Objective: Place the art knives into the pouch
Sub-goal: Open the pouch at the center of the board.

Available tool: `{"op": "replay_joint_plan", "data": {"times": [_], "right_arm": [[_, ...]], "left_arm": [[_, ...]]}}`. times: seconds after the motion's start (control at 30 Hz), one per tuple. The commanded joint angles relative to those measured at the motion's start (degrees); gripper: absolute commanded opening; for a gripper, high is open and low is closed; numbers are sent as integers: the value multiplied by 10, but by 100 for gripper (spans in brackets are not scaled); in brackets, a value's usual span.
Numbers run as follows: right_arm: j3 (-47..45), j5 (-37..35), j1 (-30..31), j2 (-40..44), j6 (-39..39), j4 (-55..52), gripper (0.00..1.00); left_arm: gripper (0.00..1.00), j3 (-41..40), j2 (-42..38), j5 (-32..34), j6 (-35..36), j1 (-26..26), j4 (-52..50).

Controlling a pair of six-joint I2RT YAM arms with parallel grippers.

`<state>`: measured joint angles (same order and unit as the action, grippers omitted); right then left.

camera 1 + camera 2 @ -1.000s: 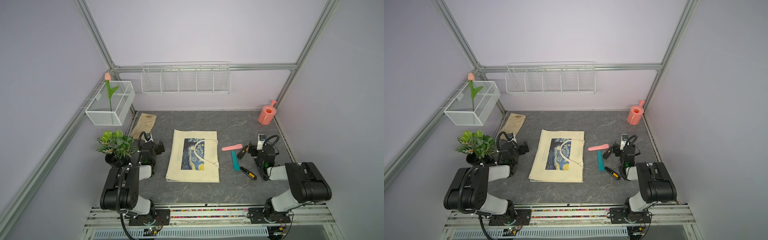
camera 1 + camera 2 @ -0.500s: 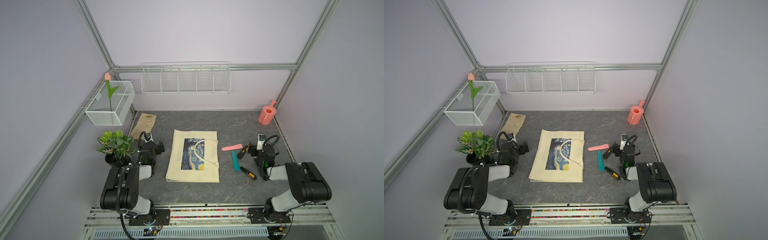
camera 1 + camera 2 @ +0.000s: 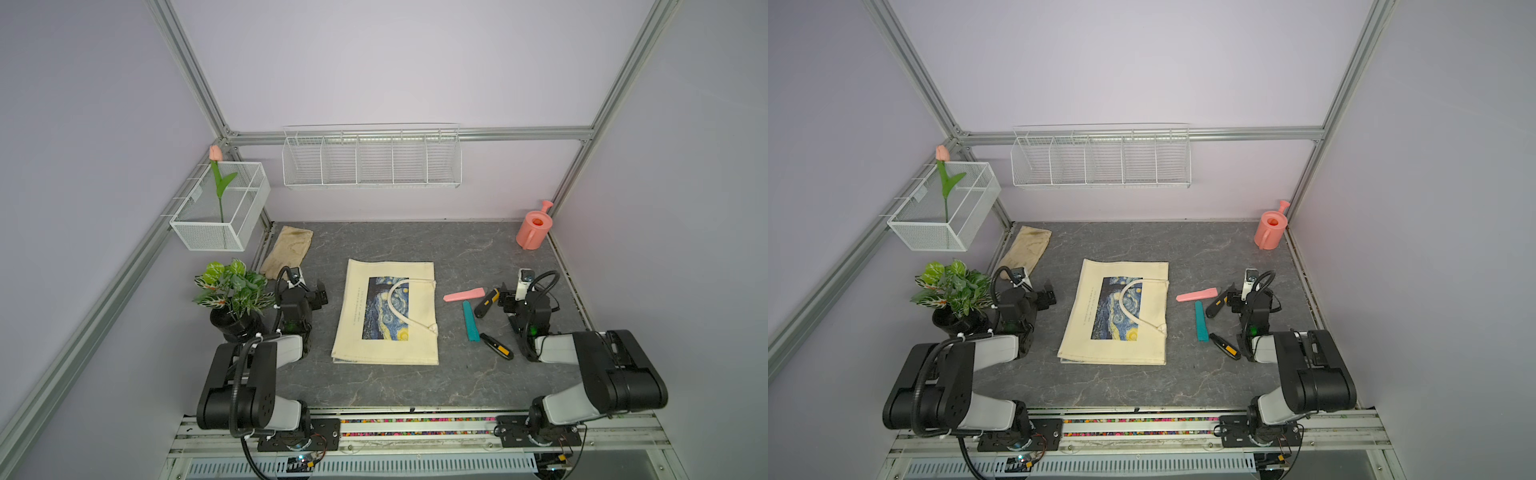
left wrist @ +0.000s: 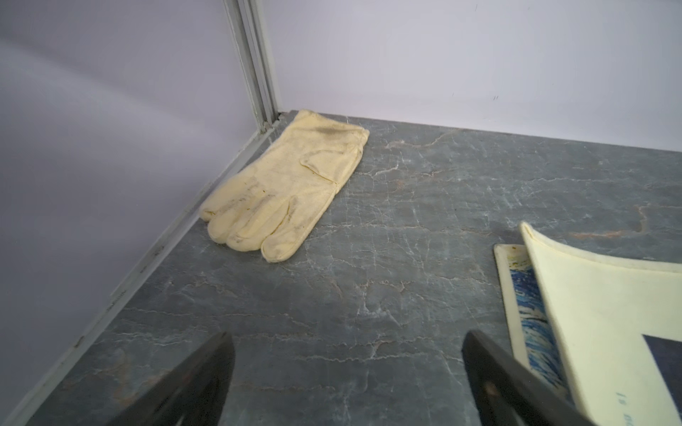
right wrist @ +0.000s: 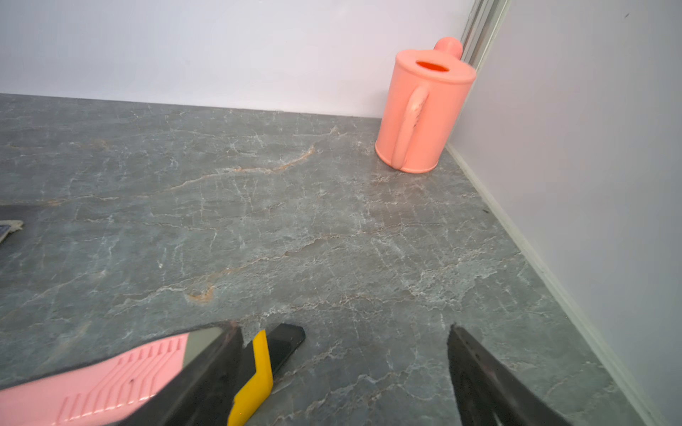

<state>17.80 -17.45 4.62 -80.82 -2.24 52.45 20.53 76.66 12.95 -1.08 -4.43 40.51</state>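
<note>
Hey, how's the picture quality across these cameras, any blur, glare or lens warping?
In both top views: soft even light, no glare, frame posts splay outward from wide-angle warping. Left wrist view: glove sharp, the fingers of the left gripper blurred near the lens. Right wrist view: watering can crisp, the fingers of the right gripper soft.

4 knives, 2 baskets, 1 pouch, 1 plant, 1 watering can
</note>
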Motion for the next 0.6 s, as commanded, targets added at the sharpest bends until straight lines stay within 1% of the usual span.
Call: {"op": "replay_joint_plan", "data": {"times": [0.0, 0.07, 0.13, 0.17, 0.23, 0.27, 0.33, 0.37, 0.4, 0.43, 0.5, 0.53, 0.57], "right_arm": [[1, -55, 11, 102, -1, -62, 89], [15, -58, 11, 177, 50, -143, 89], [60, -46, 12, 227, 85, -261, 89], [96, -40, 11, 239, 99, -339, 89], [148, -6, 11, 244, 99, -424, 89], [168, 23, 10, 243, 98, -447, 89], [204, 84, 5, 234, 102, -486, 89], [227, 113, 1, 222, 110, -511, 89], [246, 143, -3, 209, 117, -530, 89], [268, 174, -5, 192, 119, -552, 89], [304, 212, -6, 160, 125, -586, 89], [315, 221, -7, 144, 139, -590, 89], [321, 220, -7, 130, 161, -592, 89]], "left_arm": [[99, 18, -103, 30, -8, -11, -66], [99, 58, -164, -1, -46, -12, -148], [99, 102, -193, -32, -86, -12, -214], [99, 126, -199, -72, -100, -13, -240], [99, 161, -197, -168, -128, -12, -269], [99, 174, -192, -201, -172, -12, -277], [99, 191, -184, -223, -272, -12, -295], [99, 189, -179, -231, -315, -12, -288], [99, 186, -173, -249, -335, -13, -263], [99, 179, -164, -283, -347, -12, -227], [99, 180, -140, -351, -357, -12, -169], [99, 191, -123, -379, -348, -13, -160], [99, 208, -111, -394, -339, -15, -178]]}}
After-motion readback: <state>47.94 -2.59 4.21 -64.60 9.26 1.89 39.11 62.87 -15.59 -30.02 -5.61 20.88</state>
